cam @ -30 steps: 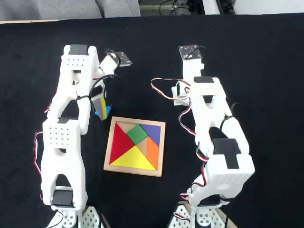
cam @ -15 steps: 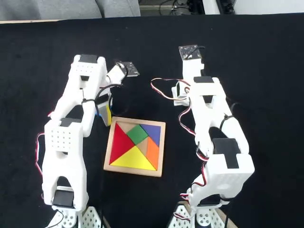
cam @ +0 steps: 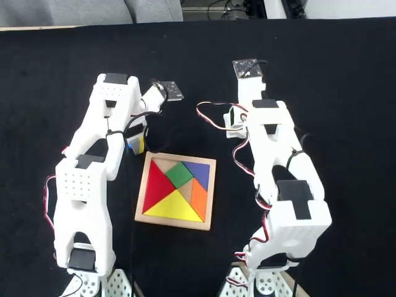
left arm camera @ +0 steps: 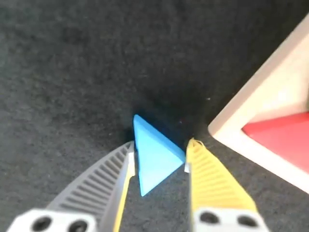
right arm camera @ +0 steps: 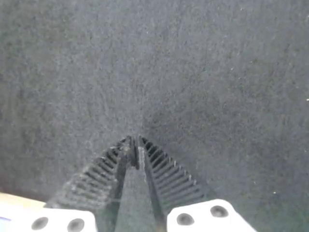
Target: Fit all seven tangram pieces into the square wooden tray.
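The square wooden tray (cam: 173, 222) lies on the black table (cam: 334, 93), between two white arms. Five pieces are inside it. A large red triangle (cam: 156, 185) is at 9 o'clock and a large yellow triangle (cam: 175, 207) at 6 o'clock. A green square (cam: 179, 174) sits a little toward 12 o'clock from the middle. A purple piece (cam: 199, 172) is in the corner at 1 o'clock and an orange piece (cam: 198, 195) is at 3 o'clock. Some bare wood shows near the corner at 11 o'clock.

The left arm (cam: 99, 142) bends over the table at about 10 o'clock from the tray. The left jaws are low, just beside the tray's 11 o'clock corner. They are closed part way around a small blue triangle (left arm camera: 155, 159). The grey jaw lies against one edge of it and the yellow jaw touches the opposite corner. The triangle is near the tray's rim but apart from it. I cannot tell if it rests on the cloth or hangs a little above it.

The right arm (cam: 272, 148) stands at 3 o'clock from the tray. The right jaws are at about 1 o'clock from the tray, well apart from it. They are pressed together with nothing between them, above the black cloth.
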{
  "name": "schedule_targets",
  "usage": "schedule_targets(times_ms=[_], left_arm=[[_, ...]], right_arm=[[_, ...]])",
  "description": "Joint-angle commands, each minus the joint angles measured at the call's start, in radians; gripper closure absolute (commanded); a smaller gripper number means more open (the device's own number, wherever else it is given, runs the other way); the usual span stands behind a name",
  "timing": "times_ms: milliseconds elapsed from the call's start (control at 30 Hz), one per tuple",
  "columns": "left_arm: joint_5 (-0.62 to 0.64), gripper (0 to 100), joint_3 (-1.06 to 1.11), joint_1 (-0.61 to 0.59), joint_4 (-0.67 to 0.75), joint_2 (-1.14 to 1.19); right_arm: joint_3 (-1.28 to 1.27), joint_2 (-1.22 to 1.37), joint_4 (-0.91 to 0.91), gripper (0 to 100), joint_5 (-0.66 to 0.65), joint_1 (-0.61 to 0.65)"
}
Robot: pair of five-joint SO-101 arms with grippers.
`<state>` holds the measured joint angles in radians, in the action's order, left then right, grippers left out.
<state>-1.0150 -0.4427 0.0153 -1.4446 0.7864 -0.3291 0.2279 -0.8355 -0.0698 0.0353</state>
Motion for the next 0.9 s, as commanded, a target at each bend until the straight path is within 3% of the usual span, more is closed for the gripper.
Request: schedule_targets(times_ms=[0,133,333,500,600,767,867], left_arm=[[0.025,87,-0.007,-0.002,0.034,-0.029],[0.021,87,-0.008,0.025,-0.086,-0.204],[0.018,87,0.005,0.194,-0.315,-0.574],[-0.003,87,0.255,0.338,-0.299,-0.721],[-0.098,87,0.470,0.383,-0.164,-0.721],[-0.133,87,0.708,0.340,0.218,-0.724],[-0.135,86,0.757,0.343,0.278,-0.720]], right_arm=[[0.067,-0.016,-0.005,98.7,0.000,-0.011],[0.067,-0.018,-0.003,98.7,0.000,-0.011],[0.068,-0.018,-0.002,98.7,0.000,-0.029],[0.090,-0.018,-0.008,98.7,0.011,-0.094],[0.093,-0.018,-0.008,98.7,0.011,-0.115],[0.094,-0.018,-0.002,98.7,0.011,-0.143],[0.102,-0.018,0.002,98.7,0.012,-0.167]])
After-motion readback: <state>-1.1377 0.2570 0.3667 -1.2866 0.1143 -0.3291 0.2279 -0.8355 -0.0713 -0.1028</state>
